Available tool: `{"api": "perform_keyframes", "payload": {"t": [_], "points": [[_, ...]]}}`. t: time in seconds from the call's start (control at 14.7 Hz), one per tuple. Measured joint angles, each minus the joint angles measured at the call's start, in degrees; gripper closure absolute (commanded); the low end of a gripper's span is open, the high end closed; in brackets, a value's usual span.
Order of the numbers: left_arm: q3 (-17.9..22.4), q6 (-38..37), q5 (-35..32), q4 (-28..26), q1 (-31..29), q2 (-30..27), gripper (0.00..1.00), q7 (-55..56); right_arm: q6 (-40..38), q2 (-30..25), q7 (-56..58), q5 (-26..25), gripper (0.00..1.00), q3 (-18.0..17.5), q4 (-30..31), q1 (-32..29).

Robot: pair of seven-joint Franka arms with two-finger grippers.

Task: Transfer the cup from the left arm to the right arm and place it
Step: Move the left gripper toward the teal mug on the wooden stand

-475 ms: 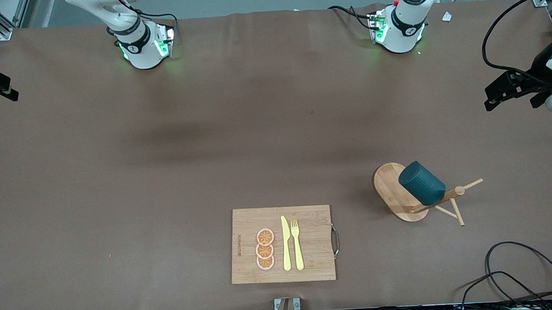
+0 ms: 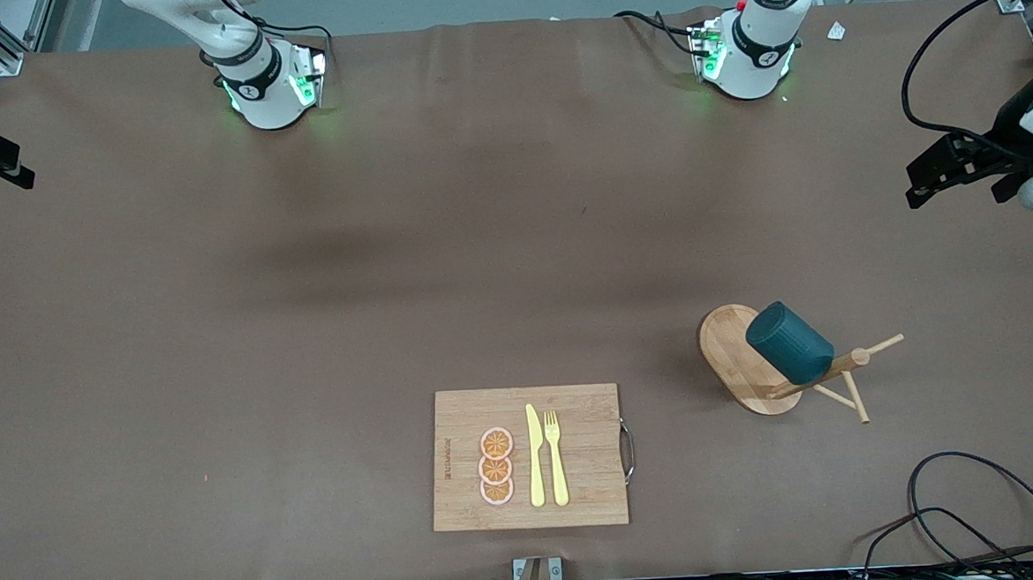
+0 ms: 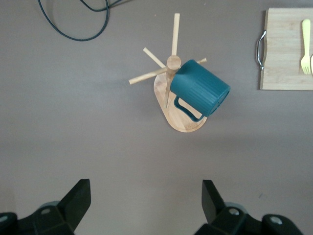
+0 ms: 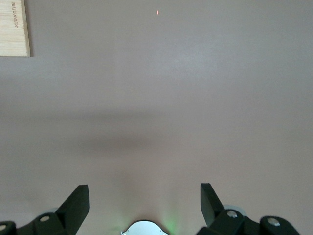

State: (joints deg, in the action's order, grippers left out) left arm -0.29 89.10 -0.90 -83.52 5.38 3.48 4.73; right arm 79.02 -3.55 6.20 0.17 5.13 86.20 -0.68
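The cup (image 2: 789, 342), dark teal and ribbed, hangs tilted on a peg of a wooden mug tree (image 2: 726, 350) toward the left arm's end of the table. My left gripper (image 3: 145, 188) is high above the table, open and empty. From there the cup (image 3: 200, 87) shows with its handle free. High over the bare table in front of its own base, my right gripper (image 4: 144, 188) is open with nothing between its fingers. Both grippers show at the edges of the front view.
A wooden cutting board (image 2: 585, 419) lies nearer to the front camera than the cup. On it are a yellow knife (image 2: 535, 457), a fork (image 2: 556, 456) and orange slices (image 2: 496, 466). Black cables (image 2: 961, 505) loop at the left arm's end.
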Motion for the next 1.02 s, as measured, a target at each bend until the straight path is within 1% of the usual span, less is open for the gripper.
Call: {"api": "perform_keyframes", "payload": {"t": [0.14, 0.47, 0.68, 0.81, 1.02], "points": [[-0.10, -0.08, 0.00, -0.56, 0.32, 0.81, 0.00, 1.52, -0.06, 0.00, 0.00, 0.00, 0.00, 0.00, 0.05, 0.00], [-0.42, 0.67, 0.73, -0.29, 0.65, 6.04, 0.00, 22.73, -0.17, 0.01, 0.00, 0.01, 0.00, -0.01, 0.43, 0.00], [-0.36, 2.23, 5.39, 1.57, 0.49, 10.83, 0.00, 33.99, -0.16, 0.01, 0.00, 0.02, 0.00, -0.03, 0.46, 0.01], [-0.30, 5.02, 8.55, 2.55, 0.35, 13.95, 0.00, 41.17, -0.16, 0.01, 0.00, 0.02, 0.00, -0.05, 0.47, 0.01], [-0.28, 8.88, 10.93, 3.01, 0.30, 17.82, 0.00, 47.95, -0.16, 0.01, 0.00, 0.02, 0.00, -0.06, 0.49, 0.02]]}}
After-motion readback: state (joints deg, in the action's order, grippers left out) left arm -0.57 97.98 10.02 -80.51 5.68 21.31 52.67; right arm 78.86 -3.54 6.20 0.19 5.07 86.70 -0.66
